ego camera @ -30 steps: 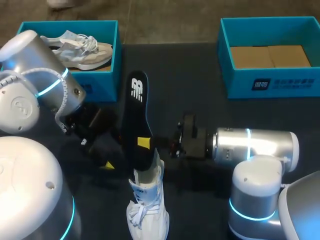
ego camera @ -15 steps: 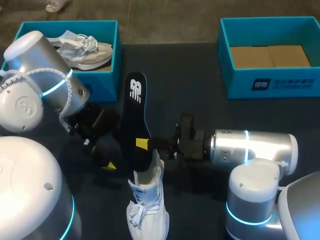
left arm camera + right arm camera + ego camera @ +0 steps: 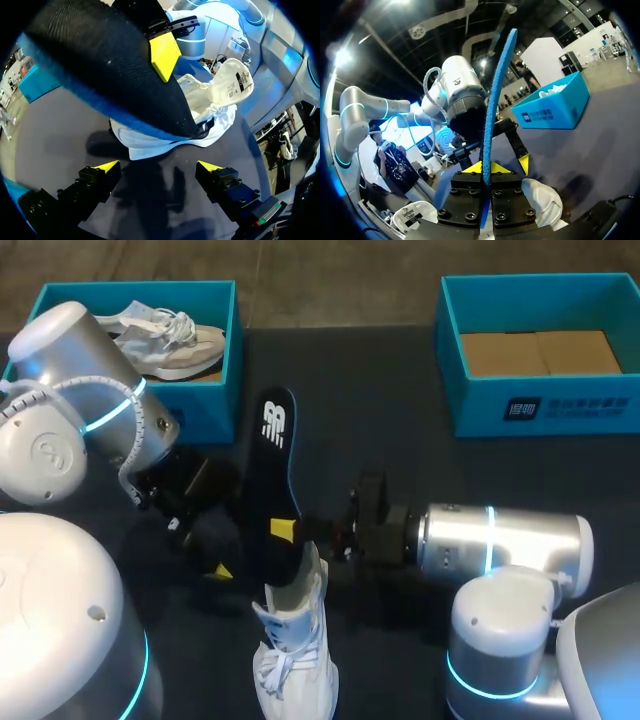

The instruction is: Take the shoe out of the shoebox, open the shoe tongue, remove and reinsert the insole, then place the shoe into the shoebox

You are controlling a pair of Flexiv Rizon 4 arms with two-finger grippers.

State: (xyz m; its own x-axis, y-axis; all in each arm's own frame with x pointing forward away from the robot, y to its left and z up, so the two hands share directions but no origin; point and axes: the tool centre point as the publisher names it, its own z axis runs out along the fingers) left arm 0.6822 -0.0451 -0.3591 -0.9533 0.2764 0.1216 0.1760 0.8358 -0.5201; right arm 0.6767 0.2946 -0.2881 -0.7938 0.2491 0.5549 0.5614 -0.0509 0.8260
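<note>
Shoe (image 3: 293,665), white, stands on the dark surface (image 3: 400,420) at lower centre. A black insole (image 3: 272,460) rises from its opening, pinched by the right fingers (image 3: 284,530). The left fingers (image 3: 107,166) are spread apart just left of it. Farther off, a blue shoebox (image 3: 215,390) at upper left holds a second shoe (image 3: 165,340), and an open box (image 3: 540,405) sits at upper right.

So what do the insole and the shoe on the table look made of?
The insole looks like foam under a matte black fabric top: the surface shows a fine weave and the thin edge is blue. The shoe seems to have a white textile upper, probably mesh: it is matte, with soft folds and woven laces.
</note>
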